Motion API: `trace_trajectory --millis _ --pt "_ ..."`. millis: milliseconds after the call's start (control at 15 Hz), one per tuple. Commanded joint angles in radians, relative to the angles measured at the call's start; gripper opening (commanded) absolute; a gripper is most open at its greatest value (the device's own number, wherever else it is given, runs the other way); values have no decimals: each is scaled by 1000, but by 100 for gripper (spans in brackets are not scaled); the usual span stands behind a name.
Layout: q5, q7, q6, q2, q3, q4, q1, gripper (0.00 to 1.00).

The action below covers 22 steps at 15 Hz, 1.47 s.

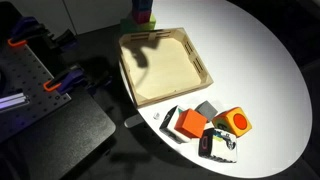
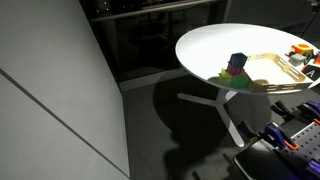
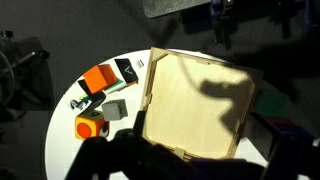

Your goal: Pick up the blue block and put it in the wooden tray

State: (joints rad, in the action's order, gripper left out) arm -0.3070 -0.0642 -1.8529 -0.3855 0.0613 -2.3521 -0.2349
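Wrist view catches the wooden tray [image 3: 195, 105] and the blue block [image 2: 238, 61], seen in an exterior view topping a stack [image 2: 234, 72] near it. Tool [image 3: 255, 17] is too dark up top, can't tell its grip.

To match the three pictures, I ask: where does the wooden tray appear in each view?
In an exterior view: wooden tray at the centre, towards the top.
In an exterior view: tray at the right, mid-height.
Wrist view: tray fills the centre and right.
Shared landmark: the round white table beneath it.
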Motion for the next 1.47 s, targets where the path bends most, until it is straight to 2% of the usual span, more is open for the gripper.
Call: trace_trajectory --millis 0,267,800,1400 --pt "-7 -7 4 -1 21 2 24 100" --pt "-7 -7 4 -1 21 2 24 100" --pt "-7 -20 -161 135 33 37 32 100" --pt "78 -5 -342 275 15 92 111 100"
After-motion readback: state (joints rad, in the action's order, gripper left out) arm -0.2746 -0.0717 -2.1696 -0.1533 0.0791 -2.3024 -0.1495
